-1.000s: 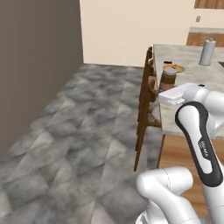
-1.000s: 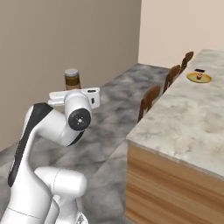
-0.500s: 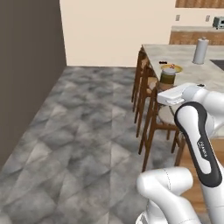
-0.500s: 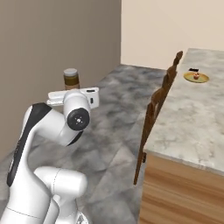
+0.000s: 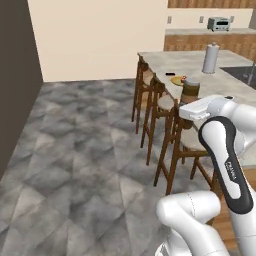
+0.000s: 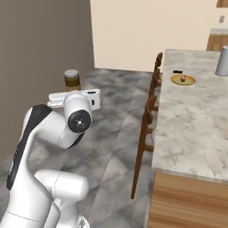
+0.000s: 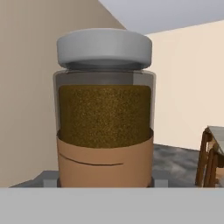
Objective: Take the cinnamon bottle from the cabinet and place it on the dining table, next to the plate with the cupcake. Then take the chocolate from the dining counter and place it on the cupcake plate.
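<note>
1. Fingers [image 7: 105, 186] are gripping the cinnamon bottle [image 7: 105, 109] low on its body; in the hand view I am seeing only small grey bits of them at either side of its base, closed against it.
2. No writing is showing: I am looking at a plain tan label band around the lower part of the bottle with one thin curved line on it, and no brand or text that I can read.
3. Contents are showing through the clear wall as a brown, grainy powder filling the bottle from the label band up to just under the neck, and a wide pale grey cap is sitting on top.
4. I am watching the bottle [image 5: 190, 90] ride upright above the white hand in the left base view, held in the air beside the row of wooden stools [image 5: 159, 107] and short of the bench [image 5: 220, 80].
5. From the right base view I am seeing the bottle [image 6: 71, 80] standing above the hand over the grey stone floor [image 6: 116, 133], well apart from the plate.
6. Farther along the bench [image 6: 191, 116], the yellow plate [image 6: 183, 79] is carrying a small cupcake [image 6: 182, 79], and a small dark bar, the chocolate [image 6: 177, 71], is lying just beyond it.
7. A grey cylinder [image 5: 210, 58] is standing upright on the bench past the plate [image 5: 178, 80], and a toaster [image 5: 218, 23] is sitting on the far counter.
</note>
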You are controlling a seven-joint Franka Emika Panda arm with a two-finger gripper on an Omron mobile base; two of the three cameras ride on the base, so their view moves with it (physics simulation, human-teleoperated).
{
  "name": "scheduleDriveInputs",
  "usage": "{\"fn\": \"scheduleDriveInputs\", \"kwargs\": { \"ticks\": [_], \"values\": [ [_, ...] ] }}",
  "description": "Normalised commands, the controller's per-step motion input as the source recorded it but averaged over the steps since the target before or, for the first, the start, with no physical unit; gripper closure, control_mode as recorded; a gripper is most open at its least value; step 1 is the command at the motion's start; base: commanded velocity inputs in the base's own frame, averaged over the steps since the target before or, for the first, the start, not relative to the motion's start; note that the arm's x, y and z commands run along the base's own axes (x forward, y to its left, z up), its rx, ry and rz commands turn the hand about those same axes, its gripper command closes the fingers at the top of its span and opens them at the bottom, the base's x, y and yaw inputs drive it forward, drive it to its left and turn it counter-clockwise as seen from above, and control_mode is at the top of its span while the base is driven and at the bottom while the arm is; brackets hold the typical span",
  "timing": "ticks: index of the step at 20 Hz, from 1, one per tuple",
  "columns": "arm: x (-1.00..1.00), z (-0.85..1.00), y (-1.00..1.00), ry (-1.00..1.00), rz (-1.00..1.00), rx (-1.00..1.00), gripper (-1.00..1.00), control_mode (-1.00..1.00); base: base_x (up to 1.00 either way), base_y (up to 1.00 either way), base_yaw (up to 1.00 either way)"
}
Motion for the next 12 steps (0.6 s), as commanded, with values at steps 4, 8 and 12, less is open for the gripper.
{"fn": "scheduleDriveInputs", "kwargs": {
  "ticks": [4,8,12],
  "values": [
    [0.0,0.0,0.0,0.0,0.0,0.0,1.0,1.0,0.68,0.48,-0.33],
    [0.0,0.0,0.0,0.0,0.0,0.0,1.0,1.0,0.66,0.53,-0.29],
    [0.0,0.0,0.0,0.0,0.0,0.0,1.0,1.0,0.65,0.51,-0.3]
  ]
}}
